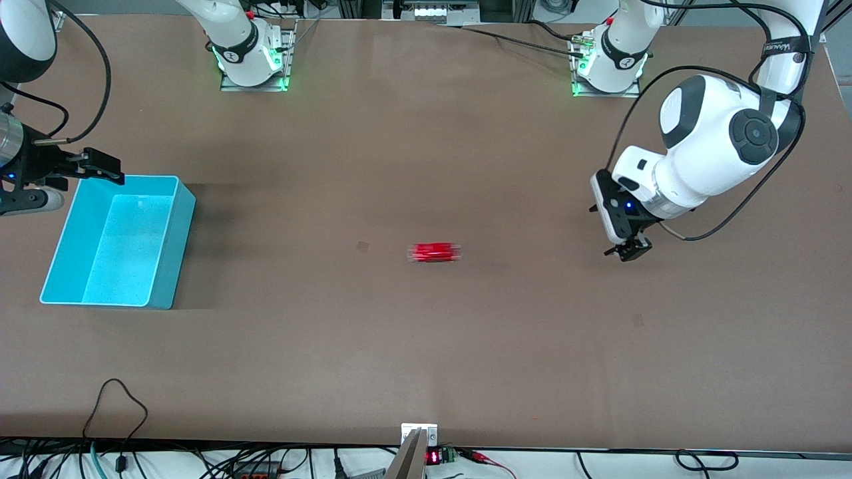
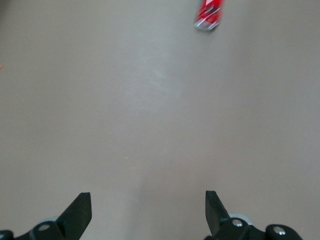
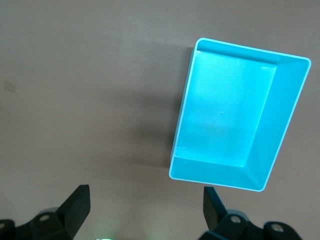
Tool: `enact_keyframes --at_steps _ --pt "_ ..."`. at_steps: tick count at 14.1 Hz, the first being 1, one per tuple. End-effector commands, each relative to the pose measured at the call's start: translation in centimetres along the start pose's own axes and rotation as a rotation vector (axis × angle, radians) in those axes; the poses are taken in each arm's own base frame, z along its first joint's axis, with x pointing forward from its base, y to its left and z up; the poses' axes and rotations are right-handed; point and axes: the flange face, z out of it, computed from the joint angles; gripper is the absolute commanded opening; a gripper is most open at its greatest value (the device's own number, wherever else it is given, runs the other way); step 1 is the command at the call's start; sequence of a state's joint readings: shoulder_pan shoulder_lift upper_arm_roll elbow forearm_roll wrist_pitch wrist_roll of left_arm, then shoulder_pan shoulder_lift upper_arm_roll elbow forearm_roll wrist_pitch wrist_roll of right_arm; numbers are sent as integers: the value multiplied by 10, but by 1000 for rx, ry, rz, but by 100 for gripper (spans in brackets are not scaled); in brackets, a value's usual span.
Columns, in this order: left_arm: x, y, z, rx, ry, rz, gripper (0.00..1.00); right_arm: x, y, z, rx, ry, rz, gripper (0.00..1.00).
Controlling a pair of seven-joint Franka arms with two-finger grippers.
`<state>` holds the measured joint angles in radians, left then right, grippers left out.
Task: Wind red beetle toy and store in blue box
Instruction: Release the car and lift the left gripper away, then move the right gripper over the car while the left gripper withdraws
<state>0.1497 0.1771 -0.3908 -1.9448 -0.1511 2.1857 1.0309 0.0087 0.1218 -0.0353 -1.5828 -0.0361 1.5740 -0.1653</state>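
Observation:
The red beetle toy lies on the table near its middle, blurred as if rolling; it also shows in the left wrist view. The blue box stands empty toward the right arm's end of the table and shows in the right wrist view. My left gripper is open and empty, well above the bare table toward the left arm's end, well apart from the toy. My right gripper is open and empty, up beside the box's rim that lies farther from the front camera.
The brown table spreads wide round the toy. Small faint marks lie on it beside the toy. Cables and a small device run along the table edge nearest the front camera.

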Motion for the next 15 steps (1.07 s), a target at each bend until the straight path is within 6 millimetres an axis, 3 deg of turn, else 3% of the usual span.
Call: enact_keyframes --at_steps 1,4,8,11,13,15 --pt "9 -13 -16 18 29 -308 100 6 -23 2 4 1 -33 100" --pt "-8 -36 -38 63 43 -630 100 23 -51 31 5 -61 -81 100" --pt "-49 -65 -71 126 -44 -900 100 28 -61 46 45 -84 -91 100" --pt "-49 -60 -112 130 -58 -1139 100 28 -85 63 60 -122 -142 100" --pt "-55 -60 -133 158 -32 -1143 100 23 -90 81 60 -147 -234 100" --pt "-66 -61 -140 149 -50 -1172 100 14 -100 101 71 -131 -365 100"
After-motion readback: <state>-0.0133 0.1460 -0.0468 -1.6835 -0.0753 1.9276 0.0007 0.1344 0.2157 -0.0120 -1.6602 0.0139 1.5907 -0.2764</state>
